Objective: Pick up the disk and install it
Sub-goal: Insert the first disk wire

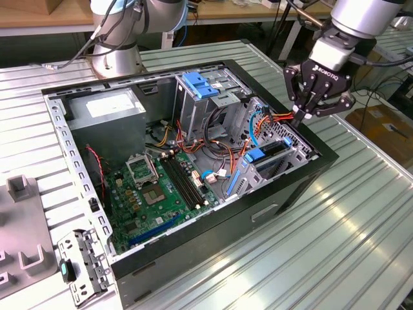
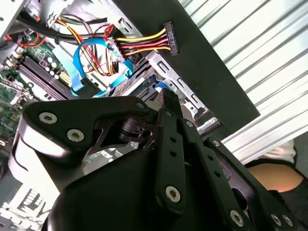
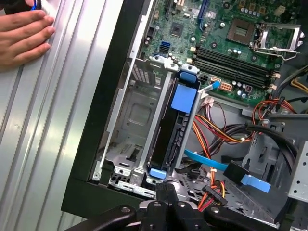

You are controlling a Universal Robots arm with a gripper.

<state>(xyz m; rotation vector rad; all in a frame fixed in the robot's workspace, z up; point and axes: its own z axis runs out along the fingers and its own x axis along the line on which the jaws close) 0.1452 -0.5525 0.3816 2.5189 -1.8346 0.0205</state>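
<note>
Disk: the disk (image 3: 174, 130) stands on its edge in the cage slot nearer the motherboard (image 3: 226, 43). Its blue rails sit between the metal walls, which I judge keeps it straight.
Gripper: the gripper (image 3: 166, 188) has its fingers pressed together, with the tips at the disk's near end (not around it), probably to push rather than hold.
Place: in the exterior view the disk is at the corner of the case (image 1: 193, 248) on the exterior view's right.
Cables: the coloured cables (image 2: 142, 44) end in a black plug lying free at the case rim.
Hand: a hand (image 3: 24, 33) rests on the surface (image 3: 57, 120), well apart from the cage.
</note>
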